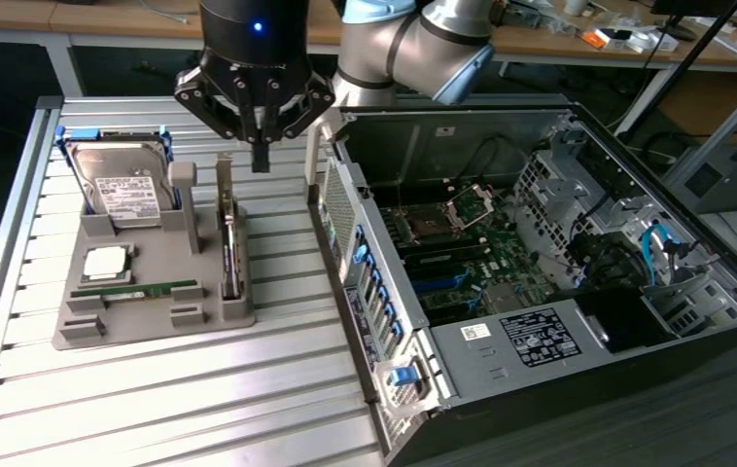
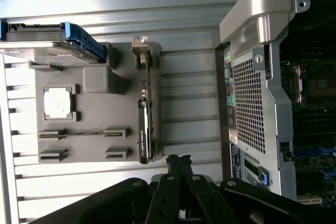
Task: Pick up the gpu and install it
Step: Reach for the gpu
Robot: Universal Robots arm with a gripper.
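Observation:
The gpu (image 1: 228, 238) stands on its long edge in a slot along one side of the grey holder tray (image 1: 148, 321); it is a thin dark card with a silvery bracket at its far end. In the wrist view the gpu (image 2: 145, 116) appears edge-on as a dark strip. My gripper (image 1: 261, 161) hangs beside the tray, a little toward the exterior view's right of the card's nearer half and well clear of it. Its fingers (image 2: 178, 162) are pressed together with nothing between them.
On the tray also sit a boxy hard drive (image 1: 120, 185), a square CPU (image 1: 107, 261) and a narrow RAM stick (image 1: 135, 289). An open computer case (image 1: 368, 292) with its motherboard (image 1: 473, 263) exposed lies right beside the tray on the slatted metal table (image 1: 148, 409).

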